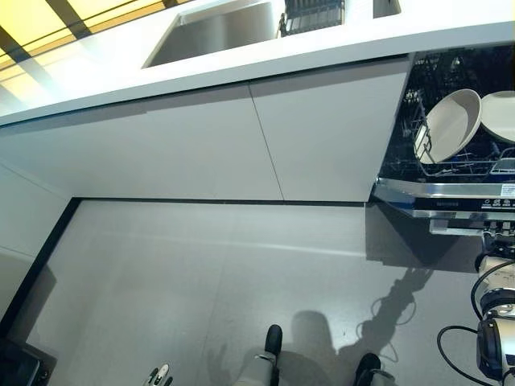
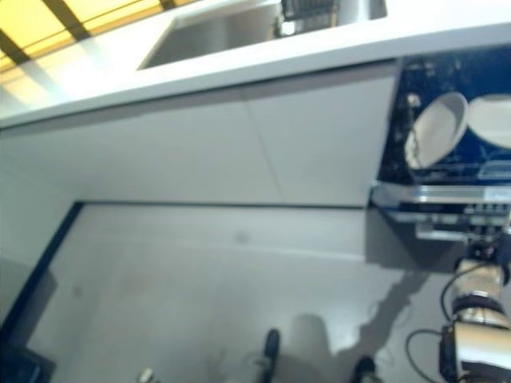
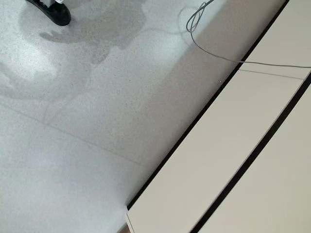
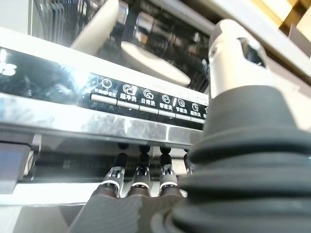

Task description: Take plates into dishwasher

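While the dishwasher is standing part-open, these lines are holding:

Right hand (image 4: 146, 187): it is reaching under the front edge of the dishwasher door (image 4: 97, 128), its straight fingers (image 4: 120, 167) lying side by side with their dark tips touching the underside of the edge, and it is gripping nothing; the thumb (image 4: 238, 58) is standing apart, above the fingers.

Control panel (image 4: 146, 102): a row of buttons is running along the door's top edge, just above the fingertips.

Plates: two pale plates are sitting in the dishwasher rack (image 1: 459, 165), beyond and above the right hand; the nearer plate (image 1: 449, 125) is leaning on edge, and the second plate (image 1: 499, 115) is standing just beside it, further from the cabinets.

Left hand: it is not showing clearly in any view, so I cannot tell its state; its wrist view is showing the floor (image 3: 97, 121) and pale cabinet fronts (image 3: 233, 160).

Worktop (image 1: 241, 60): it is running above the white cabinet doors (image 1: 241, 145), well away from the right hand, with a steel sink (image 1: 217, 32) set into it.
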Motion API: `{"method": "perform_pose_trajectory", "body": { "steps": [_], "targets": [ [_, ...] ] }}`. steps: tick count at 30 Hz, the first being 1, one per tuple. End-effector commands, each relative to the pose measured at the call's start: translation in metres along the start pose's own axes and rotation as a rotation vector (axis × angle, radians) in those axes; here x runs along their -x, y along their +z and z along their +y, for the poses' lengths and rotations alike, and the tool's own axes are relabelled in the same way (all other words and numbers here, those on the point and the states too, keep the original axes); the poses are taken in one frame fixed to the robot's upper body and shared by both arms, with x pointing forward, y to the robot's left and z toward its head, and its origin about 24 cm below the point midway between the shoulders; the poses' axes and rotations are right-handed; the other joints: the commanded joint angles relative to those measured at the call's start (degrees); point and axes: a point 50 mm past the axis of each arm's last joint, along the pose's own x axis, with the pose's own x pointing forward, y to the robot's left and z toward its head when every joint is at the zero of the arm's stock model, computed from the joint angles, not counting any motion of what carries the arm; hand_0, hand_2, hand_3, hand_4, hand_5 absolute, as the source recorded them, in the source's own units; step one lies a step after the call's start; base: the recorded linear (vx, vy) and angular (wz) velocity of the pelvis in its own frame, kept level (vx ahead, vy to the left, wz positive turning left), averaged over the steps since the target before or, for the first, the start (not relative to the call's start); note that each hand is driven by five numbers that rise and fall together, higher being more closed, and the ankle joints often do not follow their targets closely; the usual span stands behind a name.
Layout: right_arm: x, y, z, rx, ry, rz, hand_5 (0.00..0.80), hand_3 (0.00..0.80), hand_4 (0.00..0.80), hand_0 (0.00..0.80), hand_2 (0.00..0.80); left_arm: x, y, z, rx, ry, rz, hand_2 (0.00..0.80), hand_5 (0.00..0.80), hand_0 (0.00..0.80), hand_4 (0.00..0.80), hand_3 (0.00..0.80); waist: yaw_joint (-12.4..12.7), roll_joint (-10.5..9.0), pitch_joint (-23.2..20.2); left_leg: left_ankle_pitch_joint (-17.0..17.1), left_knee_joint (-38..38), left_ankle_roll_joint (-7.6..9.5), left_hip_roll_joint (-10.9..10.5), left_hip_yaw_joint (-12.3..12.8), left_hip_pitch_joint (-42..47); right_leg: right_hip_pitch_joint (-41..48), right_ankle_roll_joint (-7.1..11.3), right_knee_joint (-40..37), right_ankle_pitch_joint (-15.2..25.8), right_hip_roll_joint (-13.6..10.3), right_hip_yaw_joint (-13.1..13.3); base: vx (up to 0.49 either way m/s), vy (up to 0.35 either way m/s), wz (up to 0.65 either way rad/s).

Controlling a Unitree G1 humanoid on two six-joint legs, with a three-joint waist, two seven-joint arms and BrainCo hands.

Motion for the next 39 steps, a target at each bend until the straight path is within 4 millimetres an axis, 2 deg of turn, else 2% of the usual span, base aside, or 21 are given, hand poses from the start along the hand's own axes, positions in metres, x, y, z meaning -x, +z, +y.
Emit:
{"method": "perform_pose_trajectory", "body": {
  "steps": [1,13,15,17,18,20,23,24,25,27,28,30,31,32,34,35,36,37,38,39],
  "targets": [
    [-0.001,0.02,0.136,0.034,0.562,-0.05,0.0,0.0,0.0,0.0,0.0,0.01,0.029,0.03,-0.1,0.06,-0.055,0.0,0.0,0.0,0.0,0.0,2.9,-2.9,-3.0,2.1,3.6,0.93,1.2,0.2,0.4,7.1,-0.16,-0.6,-1.8,1.3,0.3,0.019,-0.018,0.07],
    [-0.004,0.027,0.119,0.049,0.497,-0.054,0.0,0.0,0.0,0.0,0.0,0.011,0.026,0.032,-0.124,0.068,-0.043,0.0,0.0,0.0,0.0,0.0,2.7,-4.3,-4.1,2.0,2.7,0.56,2.4,0.1,2.6,10.3,-0.52,-3.3,-1.2,2.2,-0.6,0.005,-0.004,0.01],
    [-0.005,0.026,0.113,0.073,0.454,-0.043,0.0,0.0,0.0,0.0,0.0,0.012,0.026,0.033,-0.135,0.072,-0.039,0.0,0.0,0.0,0.0,0.0,2.7,-4.46,-4.5,3.2,1.9,0.65,2.9,0.5,2.9,10.9,-0.92,-4.7,0.5,2.2,-1.6,-0.058,0.031,0.0],
    [-0.007,0.024,0.104,0.131,0.387,-0.02,0.0,0.0,0.0,0.0,0.0,0.011,0.024,0.031,-0.142,0.071,-0.035,0.0,0.0,0.0,0.0,0.0,2.4,-4.86,-5.3,2.5,1.3,0.26,3.2,0.3,4.0,12.2,-0.4,-6.0,0.1,2.6,-0.9,0.01,0.019,0.0],
    [-0.008,0.022,0.094,0.185,0.333,0.001,0.0,0.0,0.0,0.0,0.0,0.01,0.024,0.031,-0.141,0.072,-0.035,0.0,0.0,0.0,0.0,0.0,2.2,-4.93,-5.3,3.5,0.9,0.38,3.4,0.7,4.0,12.2,-0.7,-6.9,1.6,2.4,-1.6,0.016,0.039,0.01],
    [-0.008,0.021,0.088,0.212,0.305,0.013,0.0,0.0,0.0,0.0,0.0,0.01,0.024,0.031,-0.142,0.073,-0.036,0.0,0.0,0.0,0.0,0.0,2.2,-5.09,-5.5,3.5,0.6,0.37,3.6,0.8,4.3,12.6,-0.61,-7.4,1.9,2.5,-1.5,-0.031,0.027,0.0],
    [-0.008,0.011,0.05,0.38,0.155,0.114,0.0,0.0,0.0,0.0,0.0,0.008,0.023,0.029,-0.154,0.073,-0.04,0.0,0.0,0.0,0.0,0.0,1.6,-6.32,-6.5,3.2,-1.4,0.3,4.2,1.4,6.2,14.5,-0.08,-10.7,3.3,2.7,-1.1,0.048,0.032,-0.02],
    [-0.008,0.009,0.043,0.398,0.136,0.138,0.0,0.0,0.0,0.0,0.0,0.008,0.023,0.029,-0.156,0.074,-0.042,0.0,0.0,0.0,0.0,0.0,1.5,-6.54,-6.6,3.1,-2.0,0.31,4.4,1.6,6.8,15.1,0.06,-11.5,3.7,2.8,-1.0,0.073,0.046,-0.06],
    [-0.003,0.0,0.014,0.483,0.065,0.212,0.0,0.0,0.0,0.0,0.0,0.005,0.023,0.026,-0.164,0.078,-0.045,0.0,0.0,0.0,0.0,0.0,0.8,-7.45,-7.5,2.8,-4.3,0.31,4.8,2.2,8.5,16.5,0.66,-14.4,4.9,3.0,-0.4,0.07,0.056,-0.06],
    [0.001,-0.006,-0.003,0.487,0.041,0.255,0.0,0.0,0.0,0.0,0.0,0.003,0.023,0.024,-0.168,0.08,-0.046,0.0,0.0,0.0,0.0,0.0,0.3,-8.03,-8.1,2.6,-6.0,0.32,5.2,2.7,10.0,17.8,1.04,-16.5,5.8,3.3,0.1,0.085,0.054,-0.12],
    [0.01,-0.016,-0.029,0.494,0.01,0.305,0.0,0.0,0.0,0.0,0.0,0.001,0.023,0.022,-0.17,0.088,-0.049,0.0,0.0,0.0,0.0,0.0,-0.5,-8.76,-9.2,2.6,-7.9,0.33,5.6,3.2,11.7,19.5,1.53,-19.2,6.7,3.6,0.7,0.08,0.05,-0.15],
    [0.018,-0.025,-0.048,0.484,-0.015,0.348,0.0,0.0,0.0,0.0,0.0,0.0,0.023,0.021,-0.178,0.093,-0.049,0.0,0.0,0.0,0.0,0.0,-1.0,-9.29,-10.4,3.1,-9.5,0.41,5.7,3.5,12.6,20.6,1.81,-21.5,7.8,4.0,1.0,0.094,0.045,-0.16],
    [0.028,-0.034,-0.067,0.495,-0.041,0.392,0.0,0.0,0.0,0.0,0.0,-0.002,0.022,0.02,-0.187,0.1,-0.043,0.0,0.0,0.0,0.0,0.0,-1.5,-9.83,-11.6,3.2,-11.0,0.48,5.8,3.8,14.0,22.0,2.17,-23.5,8.4,4.4,1.4,0.108,0.035,-0.13],
    [0.033,-0.038,-0.076,0.489,-0.054,0.412,0.0,0.0,0.0,0.0,0.0,-0.002,0.022,0.019,-0.193,0.1,-0.04,0.0,0.0,0.0,0.0,0.0,-1.7,-10.07,-12.0,3.2,-11.7,0.52,5.9,4.0,14.6,22.6,2.31,-24.3,8.7,4.5,1.6,0.109,0.046,-0.13],
    [0.052,-0.051,-0.107,0.507,-0.097,0.491,0.0,0.0,0.0,0.0,0.0,-0.005,0.02,0.017,-0.226,0.104,-0.021,0.0,0.0,0.0,0.0,0.0,-2.6,-10.81,-13.8,3.5,-13.7,0.64,6.2,4.8,16.5,24.4,2.82,-26.9,9.9,4.9,2.2,0.097,0.051,-0.18],
    [0.056,-0.053,-0.112,0.503,-0.104,0.505,0.0,0.0,0.0,0.0,0.0,-0.004,0.02,0.018,-0.23,0.104,-0.015,0.0,0.0,0.0,0.0,0.0,-2.6,-10.96,-14.2,3.6,-14.2,0.66,6.2,4.9,16.9,24.7,2.89,-27.5,10.2,5.0,2.3,0.141,0.076,-0.19],
    [0.08,-0.067,-0.141,0.518,-0.15,0.584,0.0,0.0,0.0,0.0,0.0,-0.004,0.014,0.019,-0.259,0.111,0.017,0.0,0.0,0.0,0.0,0.0,-3.3,-11.6,-16.2,3.7,-16.0,0.77,6.4,5.7,18.5,26.3,3.31,-30.1,11.3,5.4,3.0,0.104,0.065,-0.12],
    [0.084,-0.07,-0.146,0.519,-0.159,0.599,0.0,0.0,0.0,0.0,0.0,-0.004,0.013,0.02,-0.272,0.115,0.022,0.0,0.0,0.0,0.0,0.0,-3.4,-11.71,-16.5,3.8,-16.3,0.81,6.4,5.8,18.8,26.6,3.39,-30.5,11.5,5.4,3.2,0.155,0.108,-0.13],
    [0.111,-0.081,-0.173,0.534,-0.208,0.675,0.0,0.0,0.0,0.0,0.0,-0.004,0.007,0.019,-0.326,0.124,0.063,0.0,0.0,0.0,0.0,0.0,-4.1,-12.15,-18.4,4.0,-18.2,0.87,6.6,6.6,20.3,27.8,3.81,-32.8,12.6,5.6,3.6,0.12,0.109,-0.23],
    [0.13,-0.083,-0.193,0.556,-0.242,0.73,0.0,0.0,0.0,0.0,0.0,-0.003,0.0,0.02,-0.371,0.129,0.097,0.0,0.0,0.0,0.0,0.0,-4.3,-12.27,-19.6,4.3,-19.5,0.88,6.7,7.0,21.4,28.7,4.11,-34.4,13.5,5.7,3.9,0.143,0.14,-0.21]
  ]
}}
